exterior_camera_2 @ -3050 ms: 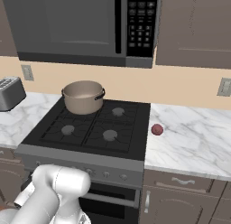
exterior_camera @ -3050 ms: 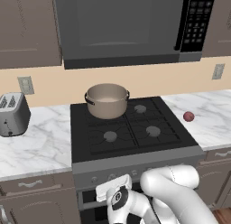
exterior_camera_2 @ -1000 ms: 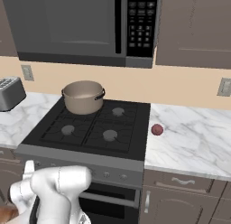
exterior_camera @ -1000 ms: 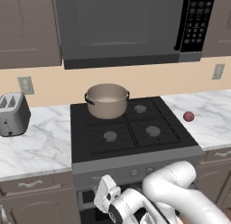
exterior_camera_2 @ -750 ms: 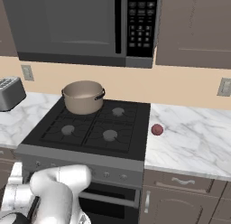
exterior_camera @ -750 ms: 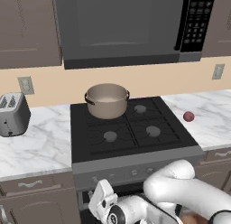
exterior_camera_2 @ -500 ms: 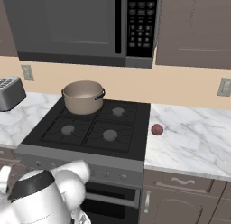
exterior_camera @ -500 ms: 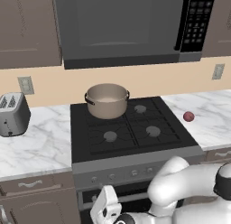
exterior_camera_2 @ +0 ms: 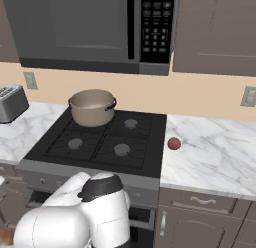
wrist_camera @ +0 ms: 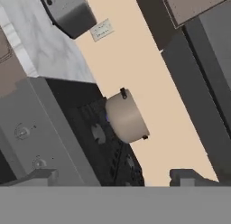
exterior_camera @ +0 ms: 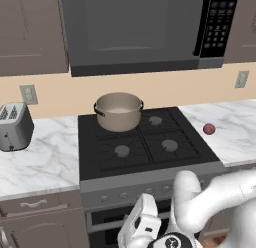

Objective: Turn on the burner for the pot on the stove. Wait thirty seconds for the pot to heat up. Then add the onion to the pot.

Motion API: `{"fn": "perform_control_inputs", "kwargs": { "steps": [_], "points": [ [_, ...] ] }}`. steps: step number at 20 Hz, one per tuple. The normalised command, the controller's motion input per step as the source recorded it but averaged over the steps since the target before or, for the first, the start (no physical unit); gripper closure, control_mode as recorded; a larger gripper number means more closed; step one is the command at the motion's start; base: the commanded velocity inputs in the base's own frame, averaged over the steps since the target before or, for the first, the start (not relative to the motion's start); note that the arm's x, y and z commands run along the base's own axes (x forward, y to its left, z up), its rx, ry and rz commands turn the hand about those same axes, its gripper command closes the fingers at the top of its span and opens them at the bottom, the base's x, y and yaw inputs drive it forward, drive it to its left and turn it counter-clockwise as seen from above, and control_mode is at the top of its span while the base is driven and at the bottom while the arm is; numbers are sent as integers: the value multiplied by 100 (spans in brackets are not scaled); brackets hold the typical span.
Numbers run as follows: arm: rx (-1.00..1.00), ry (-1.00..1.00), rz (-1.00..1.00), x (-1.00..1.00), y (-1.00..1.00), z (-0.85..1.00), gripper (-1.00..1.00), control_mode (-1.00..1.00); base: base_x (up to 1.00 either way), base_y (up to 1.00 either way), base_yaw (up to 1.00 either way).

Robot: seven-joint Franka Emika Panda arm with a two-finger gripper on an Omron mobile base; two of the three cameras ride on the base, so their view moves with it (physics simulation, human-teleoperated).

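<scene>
Left base view first: the white arm is slightly higher in front of the steel range with the black four-burner cooktop [exterior_camera: 145, 147] than it was a second ago, its wrist still down by the oven door and below the row of small grey front knobs [exterior_camera: 131, 194], so I judge the knob-turning step has just ended or is being left, though no flame can be made out under the grate bars. The wide tan-beige metal pot with straight sides and two dark side handles [exterior_camera: 119, 111] sits on the rear-left round grey burner cap, matte and smooth-walled, and the small round dark-red onion [exterior_camera: 209, 128] lies on the veined white marble counter [exterior_camera: 40, 157] just right of the cooktop, well apart from the pot. A boxy silver toaster [exterior_camera: 14, 126] stands at the far left. Right base view next: the same pot [exterior_camera_2: 92, 107] is at the back left of the range [exterior_camera_2: 100, 137], the onion [exterior_camera_2: 174, 143] rests on the marble beside the cooktop's right edge, untouched, and a dark glossy microwave [exterior_camera_2: 90, 29] hangs above. Hand view last, rolled hard sideways: the gripper [wrist_camera: 113, 178] shows two dark finger tips standing far apart, spread nearly as wide as they go and holding nothing; beyond them are the pot [wrist_camera: 127, 117], ridged black grates and two knobs [wrist_camera: 21, 133] on the brushed steel front panel.
</scene>
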Motion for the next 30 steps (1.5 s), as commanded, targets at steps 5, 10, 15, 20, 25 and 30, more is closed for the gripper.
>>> {"fn": "perform_control_inputs", "kwargs": {
  "steps": [5,10,15,20,25,30],
  "points": [
    [-1,20,-12,19,2,24,-100,-100,0,0,0],
    [0,22,-5,-9,-14,56,-100,-100,0,0,0],
    [1,52,-28,-38,-51,100,-100,-100,0,0,0],
    [3,64,-44,-30,-77,87,-100,-100,0,0,0],
    [0,67,-54,-1,-72,20,-100,-100,0,0,0],
    [0,28,-36,0,-48,0,-100,-100,0,0,0]
  ]
}}
